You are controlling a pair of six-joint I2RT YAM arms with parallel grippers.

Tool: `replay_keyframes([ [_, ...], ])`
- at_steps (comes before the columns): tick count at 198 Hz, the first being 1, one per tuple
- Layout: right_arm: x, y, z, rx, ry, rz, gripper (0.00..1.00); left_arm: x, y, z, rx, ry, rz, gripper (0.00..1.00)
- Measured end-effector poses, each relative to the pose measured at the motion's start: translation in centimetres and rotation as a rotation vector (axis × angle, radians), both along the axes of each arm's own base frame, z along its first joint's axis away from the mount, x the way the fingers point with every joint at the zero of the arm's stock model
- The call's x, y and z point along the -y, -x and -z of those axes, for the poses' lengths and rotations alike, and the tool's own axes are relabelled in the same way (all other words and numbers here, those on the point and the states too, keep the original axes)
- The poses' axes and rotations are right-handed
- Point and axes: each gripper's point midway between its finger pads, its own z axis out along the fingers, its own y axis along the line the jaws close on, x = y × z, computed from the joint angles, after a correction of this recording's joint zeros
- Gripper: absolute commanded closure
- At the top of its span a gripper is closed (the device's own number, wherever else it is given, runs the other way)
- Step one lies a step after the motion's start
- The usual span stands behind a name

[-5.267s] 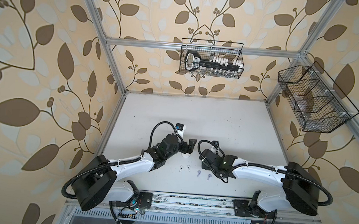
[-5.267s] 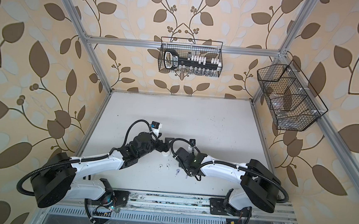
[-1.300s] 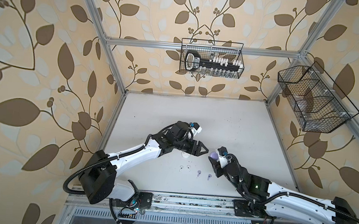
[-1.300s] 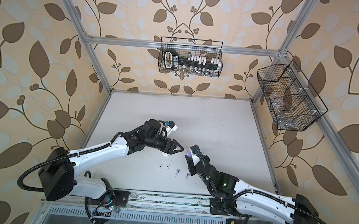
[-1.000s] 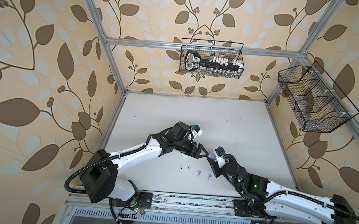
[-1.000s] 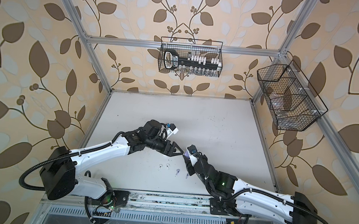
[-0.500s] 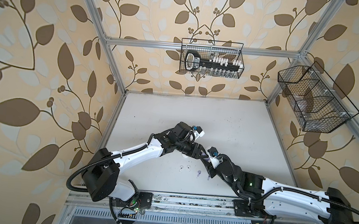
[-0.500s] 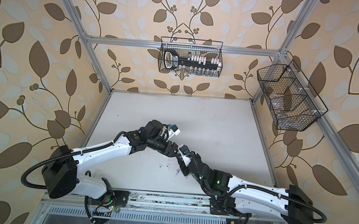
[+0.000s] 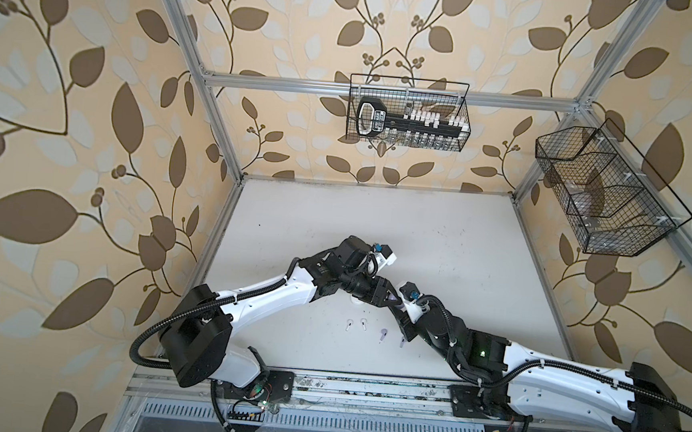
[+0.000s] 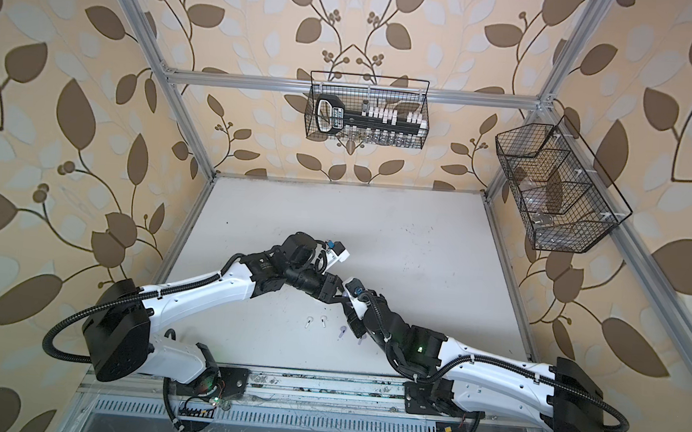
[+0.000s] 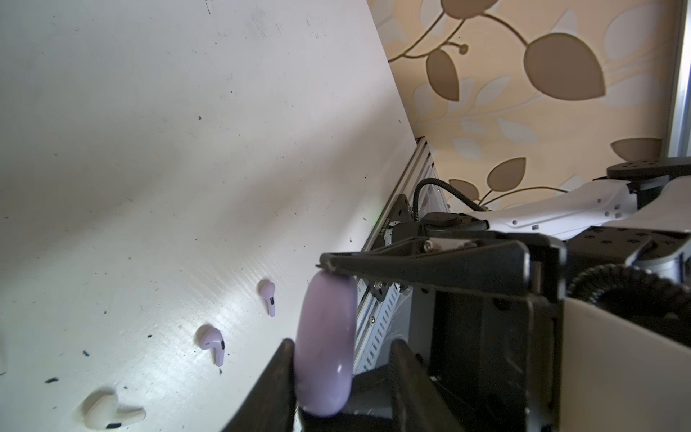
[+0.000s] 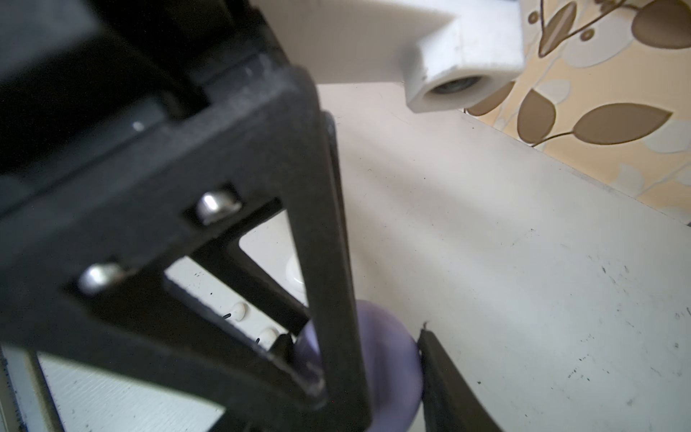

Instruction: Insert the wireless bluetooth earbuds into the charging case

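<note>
1. Two white earbuds (image 9: 348, 324) and two lilac earbuds (image 9: 383, 333) lie in a loose row on the table (image 9: 377, 227), near the middle of its front edge. They sit apart from each other.
2. Each earbud is tiny, of smooth glossy plastic, with a rounded head tapering into a short stem. A small dark mark shows near the stem on those nearest the left wrist camera.
3. The lilac case (image 11: 324, 348) is held up off the table, just behind the row. It is a round, pebble-like disc with a satin sheen, and edge-on it looks like a thick lens.
4. The right gripper (image 10: 348, 305) pinches this case across its rim. One thin black finger (image 11: 411, 262) presses on the edge.
5. The left gripper (image 9: 385, 298) stands partly open astride the same case. One finger (image 11: 273, 385) lies against a flat face, and a gap shows on the other side.
6. A white case (image 9: 357, 302) rests on the table below the left gripper and is mostly hidden.
7. The table is matt white, scuffed and speckled with dark grit. The gripper fingers are matt black plastic with triangular cut-outs and bright screw heads.
</note>
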Motion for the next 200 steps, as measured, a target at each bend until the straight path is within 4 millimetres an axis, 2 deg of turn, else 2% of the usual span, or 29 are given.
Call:
replay_keyframes([
  [27, 0.12, 0.00, 0.08, 0.000, 0.015, -0.002, 0.84, -0.02, -0.18, 0.35, 0.000, -0.012, -0.007, 0.74],
  [115, 0.23, -0.11, 0.16, -0.001, 0.037, -0.009, 0.84, 0.13, -0.30, 0.47, -0.002, -0.011, -0.007, 0.72],
  [146, 0.23, -0.31, 0.31, -0.006, 0.044, -0.008, 0.83, 0.15, -0.48, 0.55, 0.008, -0.013, -0.011, 0.94],
  [157, 0.26, -0.39, 0.33, -0.006, 0.046, -0.008, 0.82, 0.15, -0.55, 0.56, 0.012, -0.014, -0.013, 0.99],
  [180, 0.28, -0.49, 0.36, -0.010, 0.045, -0.009, 0.75, 0.13, -0.63, 0.59, 0.015, -0.016, -0.017, 0.98],
  [185, 0.28, -0.51, 0.37, -0.011, 0.044, -0.010, 0.71, 0.13, -0.65, 0.59, 0.016, -0.016, -0.017, 0.97],
  [200, 0.31, -0.54, 0.34, -0.011, 0.042, -0.010, 0.50, 0.15, -0.73, 0.56, 0.019, -0.015, -0.020, 0.96],
])
